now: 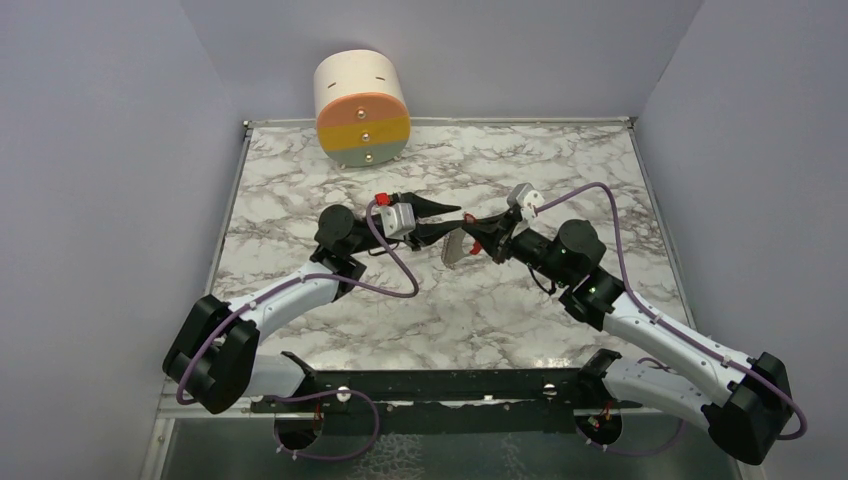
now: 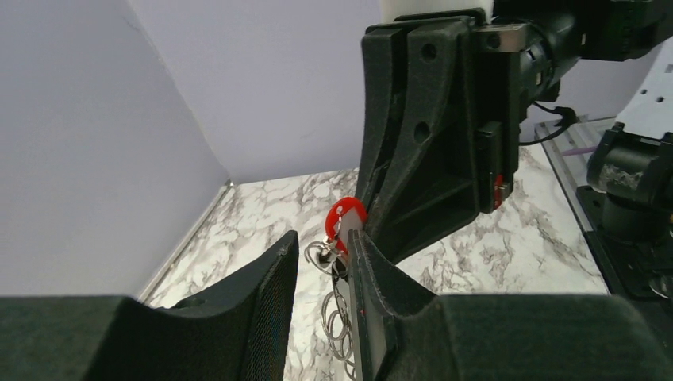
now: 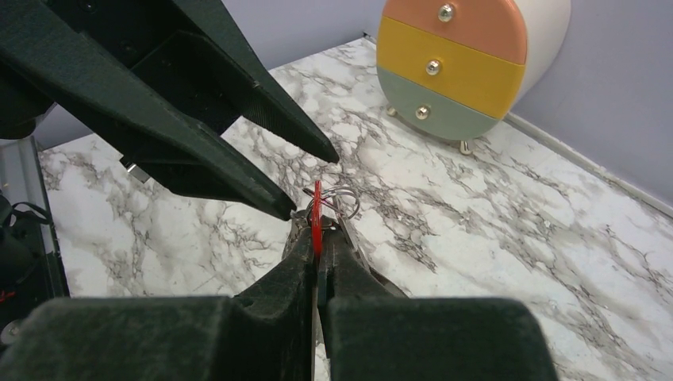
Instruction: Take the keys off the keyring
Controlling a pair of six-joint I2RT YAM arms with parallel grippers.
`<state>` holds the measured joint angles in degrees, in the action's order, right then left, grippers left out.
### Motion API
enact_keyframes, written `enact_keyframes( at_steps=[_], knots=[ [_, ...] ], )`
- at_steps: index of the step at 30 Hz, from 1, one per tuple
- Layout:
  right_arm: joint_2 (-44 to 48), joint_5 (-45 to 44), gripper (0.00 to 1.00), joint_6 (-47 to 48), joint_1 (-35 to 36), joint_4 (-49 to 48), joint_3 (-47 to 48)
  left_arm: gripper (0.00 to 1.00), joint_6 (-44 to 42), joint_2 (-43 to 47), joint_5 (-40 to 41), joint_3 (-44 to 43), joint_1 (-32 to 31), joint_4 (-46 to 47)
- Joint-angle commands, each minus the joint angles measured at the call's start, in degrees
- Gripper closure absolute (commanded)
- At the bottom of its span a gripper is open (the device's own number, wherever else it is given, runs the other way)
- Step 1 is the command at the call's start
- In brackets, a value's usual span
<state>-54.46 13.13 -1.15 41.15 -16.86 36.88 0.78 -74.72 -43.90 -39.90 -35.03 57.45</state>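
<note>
Clamping the red key (image 3: 317,208), right gripper (image 3: 317,258) holds the keyring (image 3: 346,200) aloft over the middle of the marble table (image 1: 300,180). Left gripper (image 2: 323,248): released (jaws parted, close beside the hanging keyring).

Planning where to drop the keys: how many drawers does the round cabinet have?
3, stacked on the front of the round cabinet: a pink drawer on top, a yellow drawer in the middle, a green drawer at the bottom. None seems hidden.
</note>
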Motion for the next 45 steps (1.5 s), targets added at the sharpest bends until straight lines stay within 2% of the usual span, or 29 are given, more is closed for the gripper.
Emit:
enact_keyframes(
  at_steps=[1,11,18,25,33,45],
  knots=[
    [0.8,-0.1,0.99,0.4,0.0,-2.0,0.8,0.69,0.9,-0.2,-5.7,0.2,-0.3,3.6],
    [1.4,-0.5,0.99,0.9,0.0,-1.4,1.1,0.68,-1.2,0.9,-4.2,2.7,-0.2,2.5],
    [1.9,-0.5,0.99,1.1,0.0,-0.5,1.6,0.67,-9.5,5.4,7.2,4.5,-0.1,-5.2],
    [2.0,0.4,0.99,1.2,0.0,0.0,2.1,0.65,-13.1,5.1,8.6,1.8,0.0,-8.0],
    [4.4,5.0,0.99,2.6,0.0,3.1,3.5,0.65,-16.3,5.3,13.6,-0.6,1.1,-9.5],
    [4.9,17.6,0.99,5.0,-0.1,8.1,7.1,0.65,-17.6,5.0,15.0,-1.9,2.6,-9.7]
  ],
)
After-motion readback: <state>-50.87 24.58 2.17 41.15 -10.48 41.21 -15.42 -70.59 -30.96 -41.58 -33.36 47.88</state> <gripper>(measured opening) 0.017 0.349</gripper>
